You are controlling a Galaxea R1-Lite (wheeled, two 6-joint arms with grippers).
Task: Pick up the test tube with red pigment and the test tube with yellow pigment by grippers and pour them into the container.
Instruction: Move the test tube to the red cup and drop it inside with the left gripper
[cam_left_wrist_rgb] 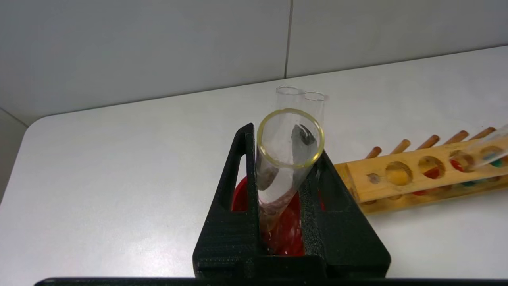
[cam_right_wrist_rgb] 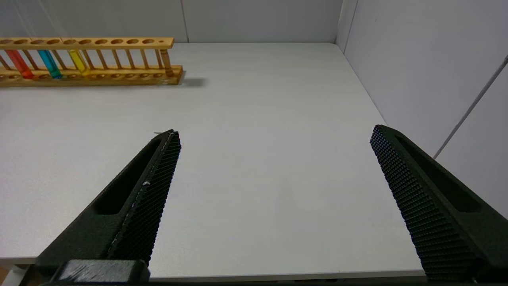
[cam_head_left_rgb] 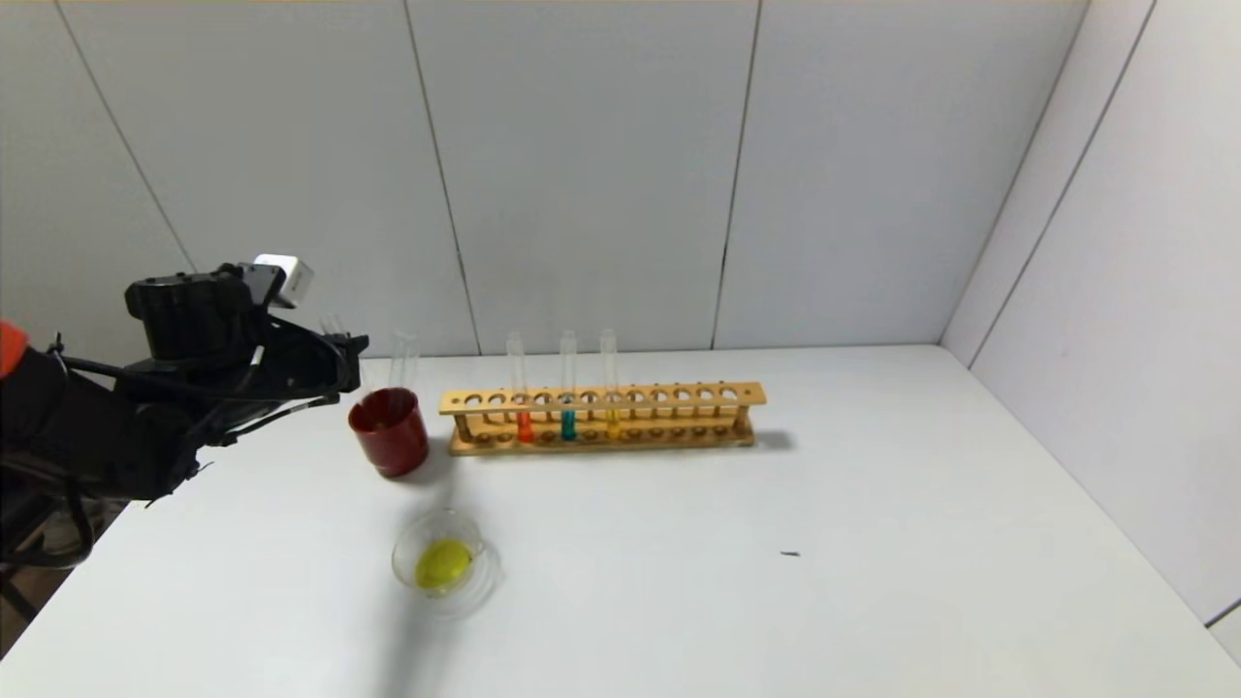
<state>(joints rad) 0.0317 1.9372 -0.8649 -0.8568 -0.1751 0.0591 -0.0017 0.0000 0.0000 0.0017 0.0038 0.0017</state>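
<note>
My left gripper (cam_head_left_rgb: 354,349) hovers above the dark red cup (cam_head_left_rgb: 390,436), shut on an empty clear tube (cam_left_wrist_rgb: 278,178) with a yellowish rim. The tube tilts between the fingers (cam_left_wrist_rgb: 234,178), its bottom over the cup (cam_left_wrist_rgb: 285,234). The test tube with red pigment (cam_head_left_rgb: 524,422) and the test tube with yellow pigment (cam_head_left_rgb: 612,417) stand in the wooden rack (cam_head_left_rgb: 679,397); both also show in the right wrist view, red (cam_right_wrist_rgb: 19,63) and yellow (cam_right_wrist_rgb: 78,61). The clear glass container (cam_head_left_rgb: 402,543) holds yellow liquid (cam_head_left_rgb: 443,562). My right gripper (cam_right_wrist_rgb: 274,131) is open and empty, high above the table's near right, out of the head view.
A teal-liquid tube (cam_head_left_rgb: 568,422) stands between the red and yellow ones. Two empty clear tubes (cam_head_left_rgb: 402,359) lean in the red cup. A small dark speck (cam_head_left_rgb: 790,554) lies on the white table. Grey walls close the back and right sides.
</note>
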